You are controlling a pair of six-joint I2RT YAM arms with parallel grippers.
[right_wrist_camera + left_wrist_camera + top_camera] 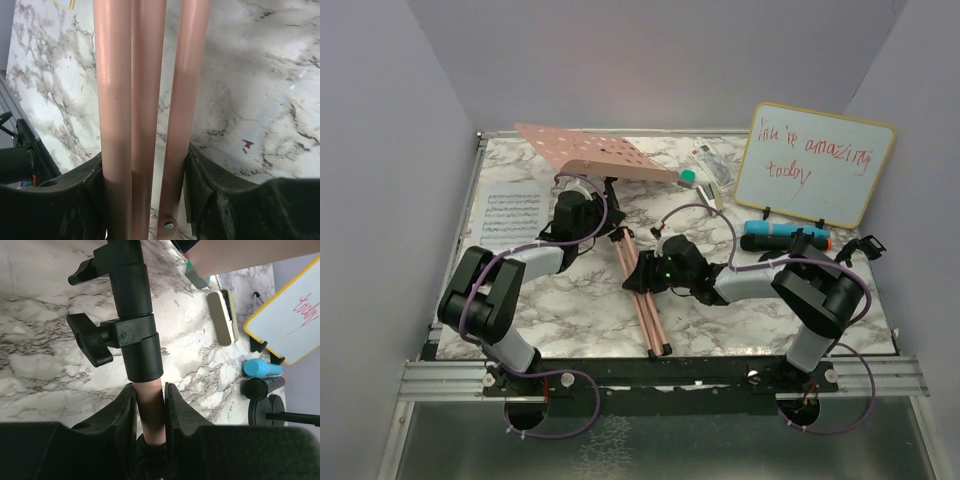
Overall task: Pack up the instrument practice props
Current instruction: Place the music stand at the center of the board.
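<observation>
Left gripper (150,401) is closed on the pink pole (149,389) under the black collar (141,342); right gripper (145,170) squeezes the three legs (114,75) together, probably to keep them folded for packing. The rack (588,152) lies slanted across the table (570,305) middle.

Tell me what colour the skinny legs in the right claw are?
Pink, a salmon shade. The legs show best in the right wrist view.

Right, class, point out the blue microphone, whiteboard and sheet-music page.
blue microphone (785,232), top view, mid-barrel.
whiteboard (815,165), top view, centre of its face.
sheet-music page (510,215), top view, centre of the sheet.
</observation>
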